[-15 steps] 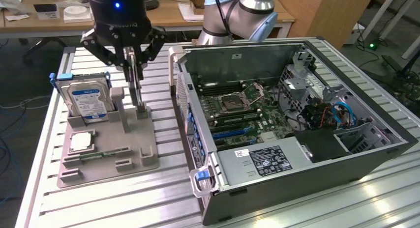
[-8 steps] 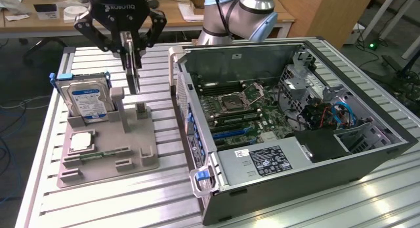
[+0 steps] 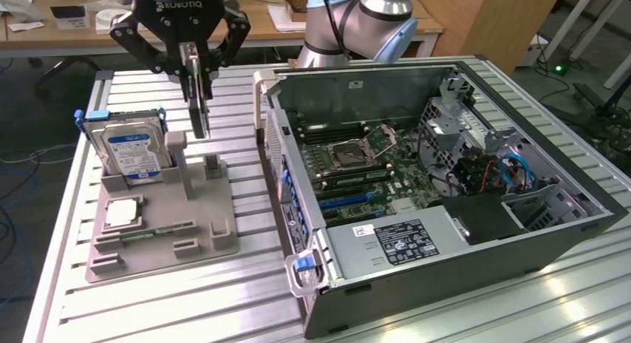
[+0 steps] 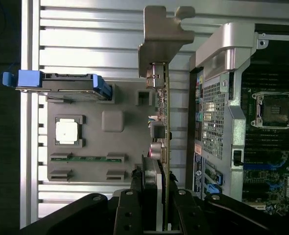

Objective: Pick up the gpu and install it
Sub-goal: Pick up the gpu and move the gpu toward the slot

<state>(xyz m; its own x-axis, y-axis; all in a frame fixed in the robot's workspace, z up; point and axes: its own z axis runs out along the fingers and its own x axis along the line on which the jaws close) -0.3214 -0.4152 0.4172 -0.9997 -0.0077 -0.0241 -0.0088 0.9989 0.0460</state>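
Here the gpu (image 3: 200, 110) hung upright and edge-on above the grey holder tray (image 3: 158, 243)
The gripper (image 3: 199, 68) was clamped on its upper edge; a hard drive (image 3: 133, 147) stood in the tray just beside, and the open computer case (image 3: 463, 276) sat on the slatted table (image 3: 177, 306) to the exterior view's right

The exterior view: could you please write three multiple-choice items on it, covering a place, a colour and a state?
1. Where is the gpu? A inside the computer case; B in the gripper, over the grey holder; C on the floor.
2. The hard drive has side rails that are: A red; B blue; C yellow.
3. The computer case's side is: A open; B panelled shut; C taped over.
Answers: B, the gripper clamps the card; B, blue shows at its edges; A, the motherboard lies exposed.
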